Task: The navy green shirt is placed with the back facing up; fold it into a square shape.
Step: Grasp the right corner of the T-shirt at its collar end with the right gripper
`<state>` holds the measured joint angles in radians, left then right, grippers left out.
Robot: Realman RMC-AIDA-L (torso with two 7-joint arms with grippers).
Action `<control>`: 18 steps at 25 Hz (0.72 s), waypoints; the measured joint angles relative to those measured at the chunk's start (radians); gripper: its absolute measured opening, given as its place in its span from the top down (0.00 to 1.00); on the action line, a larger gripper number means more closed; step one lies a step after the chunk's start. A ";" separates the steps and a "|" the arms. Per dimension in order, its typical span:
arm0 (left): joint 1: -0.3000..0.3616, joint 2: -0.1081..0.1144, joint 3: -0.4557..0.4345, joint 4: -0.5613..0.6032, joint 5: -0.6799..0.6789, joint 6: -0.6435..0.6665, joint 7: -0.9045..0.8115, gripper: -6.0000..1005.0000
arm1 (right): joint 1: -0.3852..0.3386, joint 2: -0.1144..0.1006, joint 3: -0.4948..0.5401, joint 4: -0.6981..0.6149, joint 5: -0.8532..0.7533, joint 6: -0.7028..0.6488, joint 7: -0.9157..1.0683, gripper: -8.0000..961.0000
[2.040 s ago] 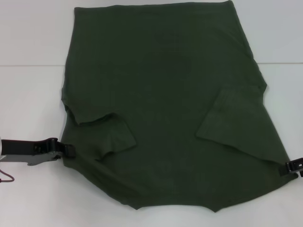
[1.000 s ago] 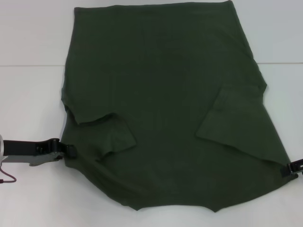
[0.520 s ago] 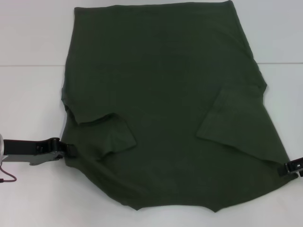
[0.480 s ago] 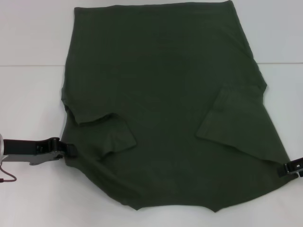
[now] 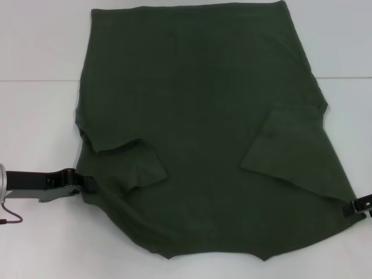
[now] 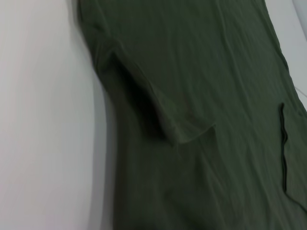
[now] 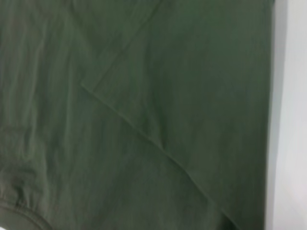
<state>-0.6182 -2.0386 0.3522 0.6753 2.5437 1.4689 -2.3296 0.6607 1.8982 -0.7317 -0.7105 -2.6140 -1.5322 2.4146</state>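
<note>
The navy green shirt lay spread flat on the white tabletop, filling most of the head frame from the top centre down to the bottom edge. Both short sleeves were folded inward over the body: the left sleeve sat in the lower left of the cloth, the right sleeve at centre right. The bottom outline of the shirt was uneven, with two small points near the lower edge of the frame.

The left gripper stood at the lower left of the frame, its black fingers pinching the shirt's left edge. The right gripper showed only partly at the lower right border, at the shirt's right corner, and its finger state could not be told.

Both wrist views showed the shirt close up, with a strip of tabletop beside it.
</note>
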 joint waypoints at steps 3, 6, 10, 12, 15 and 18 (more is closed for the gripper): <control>0.000 0.001 -0.001 0.000 0.000 0.000 0.001 0.96 | -0.002 0.000 0.000 0.000 0.000 0.000 0.000 0.08; 0.000 0.001 -0.002 0.000 0.000 -0.001 0.001 0.96 | -0.003 0.002 0.000 0.001 0.000 0.000 0.000 0.08; 0.000 0.001 -0.002 0.000 0.000 -0.001 0.003 0.96 | -0.001 0.003 0.000 0.005 0.000 0.000 0.000 0.08; 0.000 0.001 -0.002 0.000 0.000 -0.001 0.006 0.96 | 0.001 0.003 -0.001 0.006 0.000 0.000 0.000 0.08; 0.000 0.002 -0.004 0.000 0.000 -0.001 0.008 0.96 | 0.001 0.002 -0.002 0.007 0.000 0.000 0.000 0.08; 0.000 0.002 -0.004 -0.001 0.000 -0.001 0.009 0.96 | 0.004 0.003 -0.003 0.009 0.000 0.000 0.000 0.08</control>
<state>-0.6182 -2.0371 0.3484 0.6740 2.5432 1.4679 -2.3202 0.6648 1.9016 -0.7347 -0.7020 -2.6139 -1.5324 2.4145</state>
